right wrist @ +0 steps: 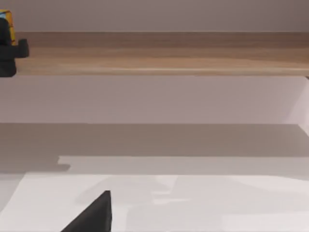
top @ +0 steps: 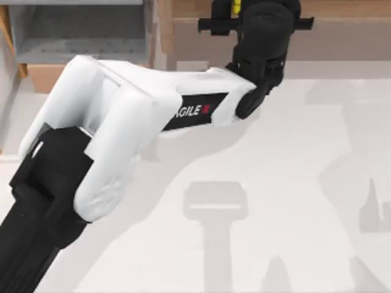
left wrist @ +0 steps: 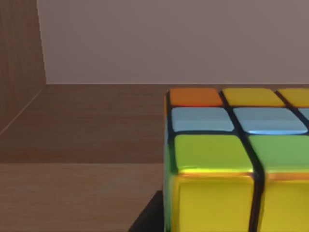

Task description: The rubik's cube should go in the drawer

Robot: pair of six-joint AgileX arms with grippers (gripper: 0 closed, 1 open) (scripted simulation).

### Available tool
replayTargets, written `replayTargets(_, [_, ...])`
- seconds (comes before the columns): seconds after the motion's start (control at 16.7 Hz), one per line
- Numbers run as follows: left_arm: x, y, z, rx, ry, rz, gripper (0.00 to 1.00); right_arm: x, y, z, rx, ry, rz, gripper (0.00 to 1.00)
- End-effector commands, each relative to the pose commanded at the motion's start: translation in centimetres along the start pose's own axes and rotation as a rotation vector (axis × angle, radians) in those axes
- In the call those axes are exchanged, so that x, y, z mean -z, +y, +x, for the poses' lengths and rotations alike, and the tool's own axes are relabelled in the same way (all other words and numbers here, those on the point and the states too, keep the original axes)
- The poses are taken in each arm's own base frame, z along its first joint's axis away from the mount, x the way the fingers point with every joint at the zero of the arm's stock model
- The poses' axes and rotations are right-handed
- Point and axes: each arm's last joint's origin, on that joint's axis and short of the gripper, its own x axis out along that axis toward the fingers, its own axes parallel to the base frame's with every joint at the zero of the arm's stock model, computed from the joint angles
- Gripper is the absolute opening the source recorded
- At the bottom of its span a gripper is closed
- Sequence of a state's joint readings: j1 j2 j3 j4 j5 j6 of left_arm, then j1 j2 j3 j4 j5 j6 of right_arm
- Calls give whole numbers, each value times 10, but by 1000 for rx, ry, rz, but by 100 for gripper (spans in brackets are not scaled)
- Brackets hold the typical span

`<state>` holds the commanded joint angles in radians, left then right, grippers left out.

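Observation:
The rubik's cube (left wrist: 231, 159), yellow with green and blue tiles, fills the near right of the left wrist view, inside a brown wooden shelf compartment. From above, just a yellow sliver of the cube (top: 235, 6) peeks out at the top centre, under my left gripper (top: 253, 21). That gripper reaches over the shelf and is shut on the cube, with one dark finger (left wrist: 149, 217) against the cube's side. The drawer (top: 79, 36) stands open at the top left, showing its grey interior and orange-brown front panel. My right arm is parked, with a dark fingertip (right wrist: 94, 212) low over the table.
A long brown wooden shelf unit (top: 342, 30) runs along the back edge of the white table (top: 293, 183), right of the drawer. My left arm's white link (top: 122, 116) crosses the table's left half. The shelf board (right wrist: 164, 53) spans the right wrist view.

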<state>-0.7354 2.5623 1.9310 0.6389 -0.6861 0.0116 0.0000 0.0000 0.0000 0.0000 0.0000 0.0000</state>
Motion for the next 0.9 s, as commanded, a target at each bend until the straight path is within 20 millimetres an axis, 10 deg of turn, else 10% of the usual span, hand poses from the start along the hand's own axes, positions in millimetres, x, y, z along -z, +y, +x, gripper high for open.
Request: replayTargets(0.9, [-19,-2,-15,-1,-10,-8,0,0,0,0,0,0,0,100])
